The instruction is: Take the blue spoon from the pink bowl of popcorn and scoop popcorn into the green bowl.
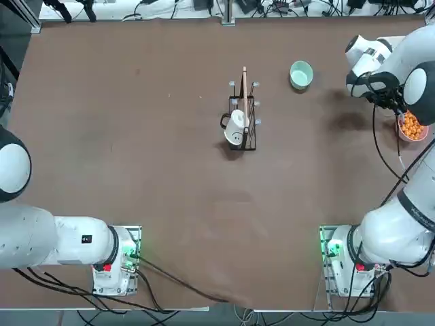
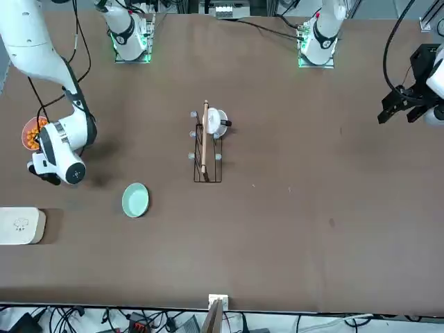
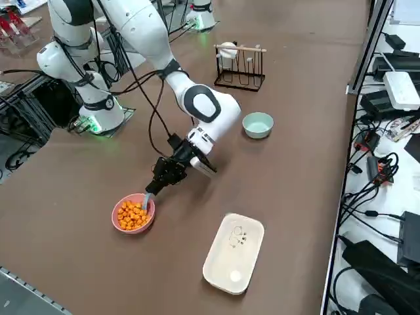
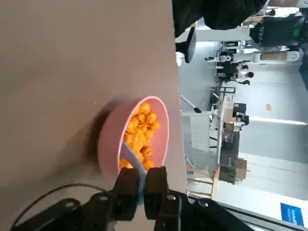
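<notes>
The counter point(image 1: 136, 170) was a broad brown surface; a black wire rack point(image 1: 243, 122) holding a white mug point(image 1: 235, 128) and a wooden stick stood near its middle; the green bowl point(image 1: 301, 75) sat apart from the rack, toward the working arm's side; the pink bowl point(image 3: 133, 213) of popcorn point(image 3: 133, 214) rested near the counter's edge; a white rounded-square box point(image 3: 233, 252) lay near the pink bowl, not touching it.
</notes>
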`<action>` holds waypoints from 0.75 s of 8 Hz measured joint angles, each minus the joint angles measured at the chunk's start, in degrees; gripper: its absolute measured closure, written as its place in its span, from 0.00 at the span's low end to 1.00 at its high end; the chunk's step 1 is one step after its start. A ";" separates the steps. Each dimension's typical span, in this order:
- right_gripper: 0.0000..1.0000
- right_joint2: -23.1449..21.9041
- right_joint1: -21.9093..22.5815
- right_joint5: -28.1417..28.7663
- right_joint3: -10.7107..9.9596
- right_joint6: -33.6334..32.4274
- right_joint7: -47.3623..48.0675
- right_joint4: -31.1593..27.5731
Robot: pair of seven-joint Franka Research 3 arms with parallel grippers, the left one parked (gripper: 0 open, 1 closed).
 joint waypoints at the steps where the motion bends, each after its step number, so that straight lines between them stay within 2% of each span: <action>1: 0.89 0.00 0.14 0.00 0.05 -0.31 0.00 0.00; 6: 0.89 2.35 1.33 -2.54 0.30 -1.89 0.44 -0.11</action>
